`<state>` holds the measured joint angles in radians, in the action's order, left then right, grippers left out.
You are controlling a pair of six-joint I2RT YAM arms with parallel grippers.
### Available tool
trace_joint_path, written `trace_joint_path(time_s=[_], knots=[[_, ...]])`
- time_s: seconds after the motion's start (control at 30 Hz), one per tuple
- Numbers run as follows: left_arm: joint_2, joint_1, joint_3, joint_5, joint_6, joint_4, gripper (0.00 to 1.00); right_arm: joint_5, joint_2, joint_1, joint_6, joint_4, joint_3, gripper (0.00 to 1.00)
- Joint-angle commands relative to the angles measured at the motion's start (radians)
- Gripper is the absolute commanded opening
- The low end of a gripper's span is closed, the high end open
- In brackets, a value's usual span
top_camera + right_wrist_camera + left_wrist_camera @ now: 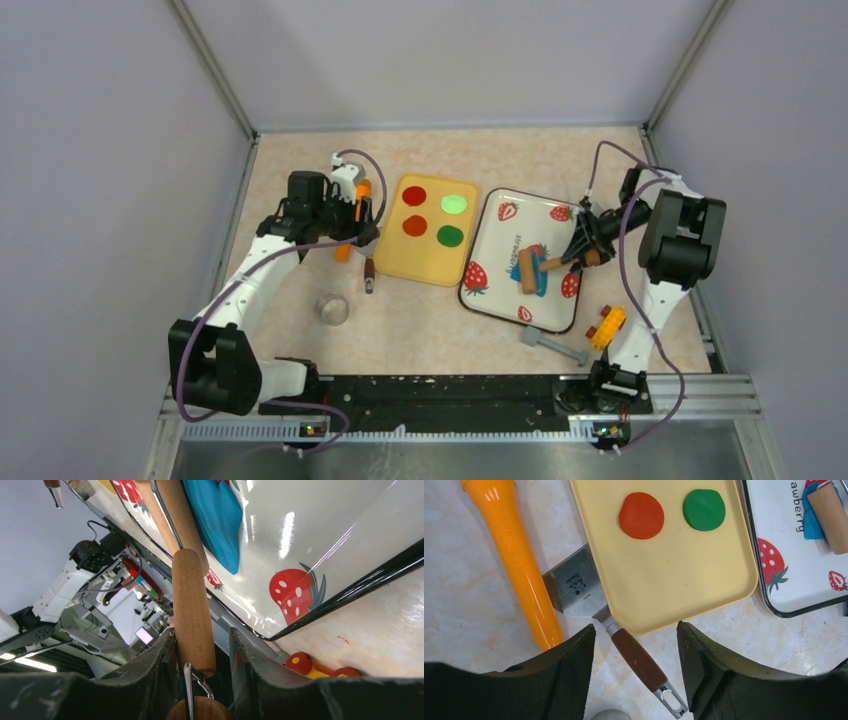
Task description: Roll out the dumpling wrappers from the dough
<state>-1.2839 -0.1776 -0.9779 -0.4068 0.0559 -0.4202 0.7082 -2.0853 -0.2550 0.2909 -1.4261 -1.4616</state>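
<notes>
The dough (540,283) is a flattened blue patch on the strawberry tray (505,240), lying under a wooden roller (527,268). In the right wrist view the blue dough (217,515) lies beside the roller's wooden handle (192,610). That handle sits between the fingers of my right gripper (202,635), against the left finger, with a gap at the right one. My left gripper (636,630) hangs open above a spatula's brown handle (639,660), touching nothing. Dumpling wrappers are on the yellow tray.
A yellow tray (430,262) holds red discs (414,196) and green discs (454,203). An orange object and the spatula blade (576,587) lie left of it. A round metal cutter (334,308), a yellow-red toy (607,326) and a grey tool (553,345) lie nearer.
</notes>
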Motion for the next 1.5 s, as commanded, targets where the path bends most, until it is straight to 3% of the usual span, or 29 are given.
trace_joint_path(time_s=[0.0,0.27,0.47,0.67,0.8,1.03,1.23,1.37,1.47], knots=[[0.01,0.006,-0.002,-0.018,0.007,0.028,0.65,-0.308,-0.061,0.05,-0.026,0.193,-0.002,0.0],[-0.012,-0.023,0.037,-0.149,-0.078,0.103,0.63,-0.037,0.049,0.054,0.081,0.068,-0.119,0.0],[-0.074,-0.154,-0.014,-0.136,-0.084,0.148,0.63,0.172,0.21,0.036,0.19,-0.04,-0.18,0.0],[-0.181,-0.308,-0.068,-0.048,-0.154,0.19,0.62,0.295,0.361,-0.038,0.22,0.02,-0.131,0.0],[-0.269,-0.403,-0.104,0.015,-0.233,0.24,0.61,0.3,0.469,-0.059,0.156,0.169,0.029,0.0],[-0.457,-0.478,-0.241,0.11,-0.338,0.25,0.6,0.327,0.478,-0.059,0.04,0.315,0.27,0.0],[-0.575,-0.492,-0.275,0.11,-0.364,0.251,0.61,0.297,0.467,-0.058,-0.012,0.391,0.314,0.0],[-0.641,-0.493,-0.28,-0.001,-0.381,0.281,0.61,0.244,0.436,-0.058,-0.038,0.437,0.344,0.0],[-0.668,-0.499,-0.28,0.014,-0.39,0.285,0.53,0.196,0.395,-0.058,-0.072,0.46,0.349,0.0]])
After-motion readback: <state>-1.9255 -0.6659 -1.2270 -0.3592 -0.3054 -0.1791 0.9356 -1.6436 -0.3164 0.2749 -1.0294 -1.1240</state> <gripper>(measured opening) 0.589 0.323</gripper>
